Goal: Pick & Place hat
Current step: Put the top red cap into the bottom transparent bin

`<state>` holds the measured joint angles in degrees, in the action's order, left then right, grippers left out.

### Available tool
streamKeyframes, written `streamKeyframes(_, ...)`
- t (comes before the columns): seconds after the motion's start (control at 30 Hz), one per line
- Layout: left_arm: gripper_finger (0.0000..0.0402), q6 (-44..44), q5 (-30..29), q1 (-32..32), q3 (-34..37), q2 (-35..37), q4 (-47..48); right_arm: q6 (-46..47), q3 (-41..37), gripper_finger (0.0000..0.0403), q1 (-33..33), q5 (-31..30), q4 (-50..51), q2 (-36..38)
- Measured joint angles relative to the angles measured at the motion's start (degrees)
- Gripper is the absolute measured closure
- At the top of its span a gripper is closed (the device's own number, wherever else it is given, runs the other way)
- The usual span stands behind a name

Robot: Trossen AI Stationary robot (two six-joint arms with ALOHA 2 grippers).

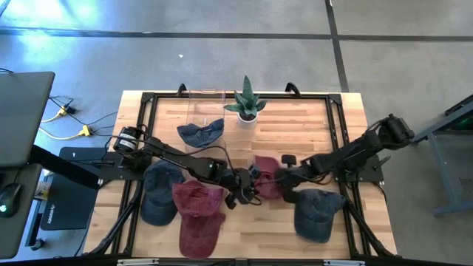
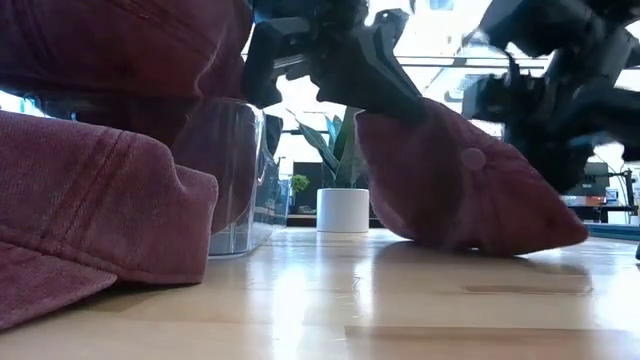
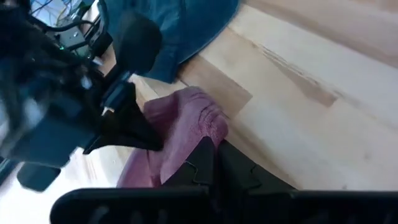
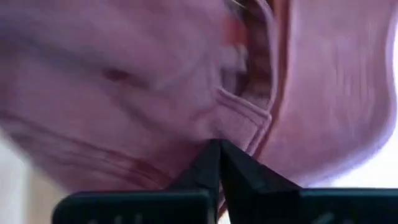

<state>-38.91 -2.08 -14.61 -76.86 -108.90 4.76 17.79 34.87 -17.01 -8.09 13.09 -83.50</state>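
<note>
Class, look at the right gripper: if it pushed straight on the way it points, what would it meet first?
The right gripper is shut on the maroon hat already; pushing on, it would probably meet the table top next.

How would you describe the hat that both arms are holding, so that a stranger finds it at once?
Start at the potted plant at the far edge of the wooden table and come toward the near edge. The maroon hat lies mid-table, between the left pincer and the right pincer, both shut on it. The other maroon hat lies flat and untouched; the rest are blue.
</note>
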Motion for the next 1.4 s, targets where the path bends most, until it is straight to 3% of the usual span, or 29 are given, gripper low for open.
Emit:
streamKeyframes(0.17, 0.0385, 3.31, 0.09, 0.15, 0.00, 0.00, -0.27, 3.70, 0.09, 0.0393, 1.01, -2.64, 8.03, 0.37)
streamKeyframes(0.33, 0.0320, 6.10, 5.01, 1.28, 0.00, 0.00, -0.60, 3.80, 0.05, 0.0400, 1.04, -3.33, 8.49, 0.37)
streamKeyframes(0.5, 0.0270, 13.94, 4.25, 3.26, 0.00, 0.00, -4.59, 3.70, 0.01, 0.0395, 1.04, -3.38, 8.05, 0.37)
streamKeyframes(0.7, 0.0264, 22.22, 4.25, 3.46, 0.02, 0.00, -11.02, 2.84, -0.02, 0.0400, 0.98, -3.86, 7.05, 0.71)
streamKeyframes(0.93, 0.0263, 24.68, -4.71, 3.38, 0.01, 0.00, -9.82, 5.96, -0.06, 0.0401, -0.07, -10.42, 10.15, 6.62)
streamKeyframes(1.07, 0.0263, 25.72, -0.01, 3.38, 0.00, 0.00, -10.23, 7.23, -0.06, 0.0400, -1.27, -14.57, 9.40, 11.03)
streamKeyframes(1.23, 0.0263, 25.41, 5.89, 3.36, -0.14, -1.37, -10.44, 1.16, -0.08, 0.0399, -3.68, -10.09, 1.78, 13.00)
streamKeyframes(1.4, 0.0263, 24.14, 0.04, 3.37, -0.15, -2.52, -7.22, -5.64, -0.10, 0.0401, -5.60, -3.80, -6.82, 7.95)
